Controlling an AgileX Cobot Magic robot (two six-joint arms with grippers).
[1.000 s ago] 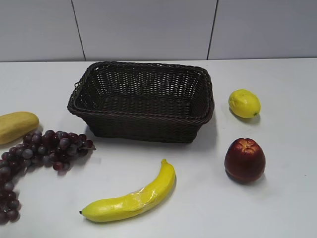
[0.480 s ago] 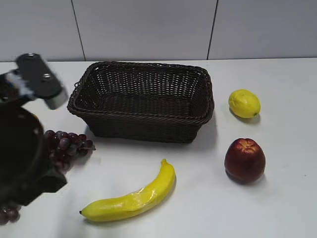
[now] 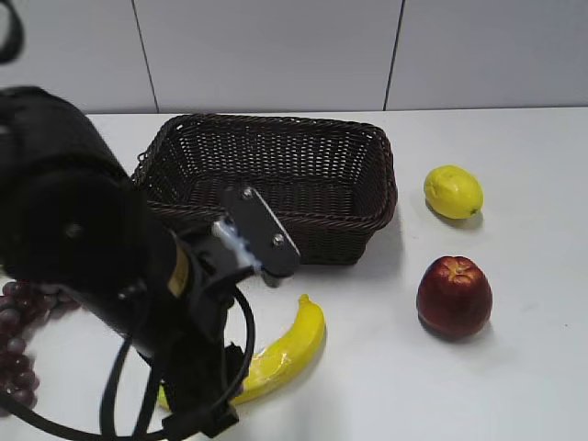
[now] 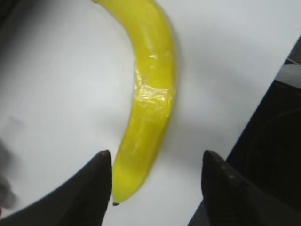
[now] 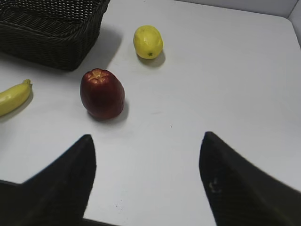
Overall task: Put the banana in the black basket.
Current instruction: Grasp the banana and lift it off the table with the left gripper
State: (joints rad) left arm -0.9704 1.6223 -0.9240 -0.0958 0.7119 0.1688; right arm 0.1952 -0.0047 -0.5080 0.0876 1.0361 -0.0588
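Left gripper (image 4: 155, 165) gapes over the banana (image 4: 150, 94); apple (image 3: 454, 296) and lemon (image 3: 453, 191) lie right; right gripper (image 5: 146, 160) spread.

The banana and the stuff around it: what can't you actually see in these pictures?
- Banana: exterior view, the left arm covers its lower end.
- Black basket: exterior view, the arm hides its front left corner; right wrist view cuts off all but one corner.
- Grapes: exterior view, mostly behind the arm.
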